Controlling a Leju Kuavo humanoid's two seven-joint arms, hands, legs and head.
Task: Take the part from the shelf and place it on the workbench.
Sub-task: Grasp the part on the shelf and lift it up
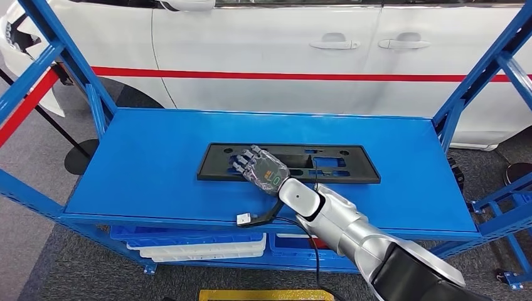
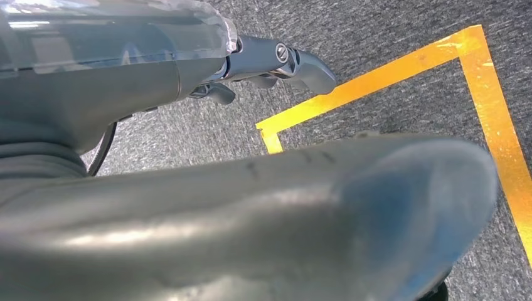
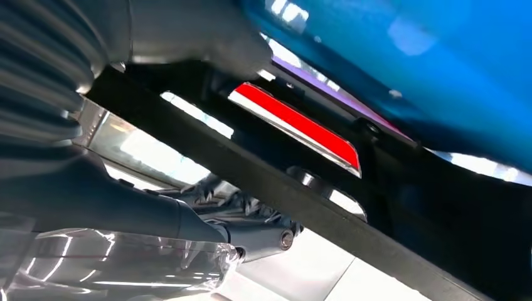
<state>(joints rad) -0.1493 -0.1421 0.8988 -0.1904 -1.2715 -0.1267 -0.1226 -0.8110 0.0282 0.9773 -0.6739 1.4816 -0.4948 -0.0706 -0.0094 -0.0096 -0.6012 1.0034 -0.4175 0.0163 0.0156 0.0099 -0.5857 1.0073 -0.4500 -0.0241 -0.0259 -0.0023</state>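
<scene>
Black part (image 1: 326,162), long flat plate w/ cutouts, held up over mid-shelf (image 1: 157,169), long side parallel to the front edge. My right hand (image 1: 260,168) grips its 9 o'clock end, fingers laid over it. Bare blue all round. Below: blue bins (image 1: 188,237), white trays (image 1: 207,249). White car (image 1: 282,56) at 12. Left hand (image 2: 276,63) hangs over floor, fingers apart, holding nothing.

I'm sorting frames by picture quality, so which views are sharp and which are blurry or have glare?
Head view: sharp, evenly lit; the black part and right robot hand read clearly. Left wrist view: the near thumb is a soft blur, the floor sharper. Right wrist view: close, dim, with bright glare.
</scene>
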